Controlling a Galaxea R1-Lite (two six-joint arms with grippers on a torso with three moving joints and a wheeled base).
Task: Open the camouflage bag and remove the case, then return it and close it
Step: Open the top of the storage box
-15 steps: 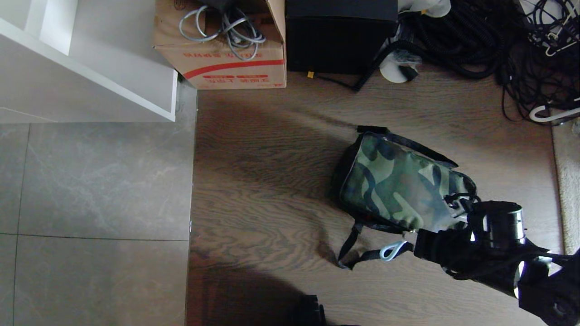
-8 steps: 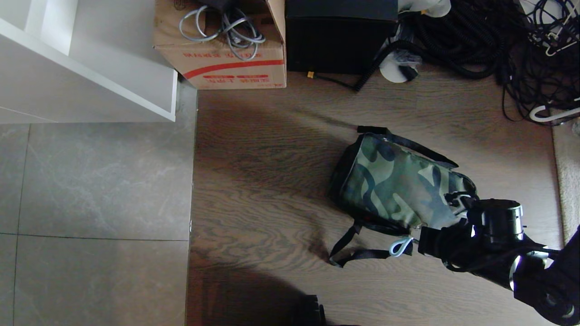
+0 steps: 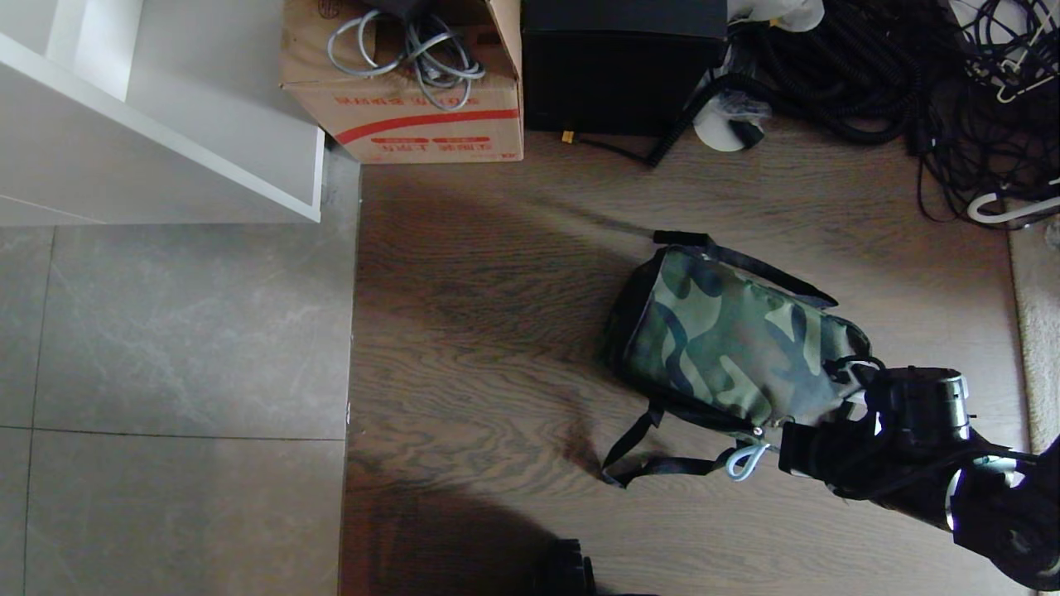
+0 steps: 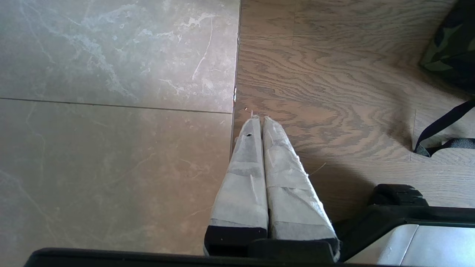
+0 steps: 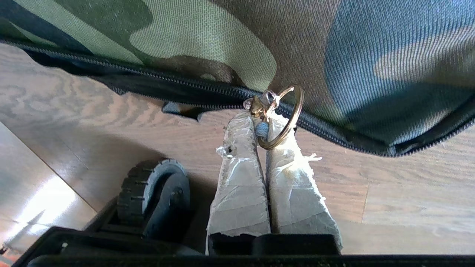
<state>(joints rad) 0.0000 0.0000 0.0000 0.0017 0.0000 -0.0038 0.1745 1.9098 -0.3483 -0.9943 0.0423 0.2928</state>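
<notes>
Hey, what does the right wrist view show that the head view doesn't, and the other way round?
Only the right wrist view: the right gripper shut on a light blue cord at the zipper slider, beside a metal ring, and a black wheel.
Only the head view: a cardboard box, a black cube-shaped box, tangled black cables and grey tiles.
Both: the camouflage bag, partly unzipped, on the wood floor.

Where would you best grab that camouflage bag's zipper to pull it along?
By the loop on the zipper slider, beside the metal ring, coming from the floor side. It hangs off the camouflage bag edge, so thin fingers can pinch it, as the right gripper does.
</notes>
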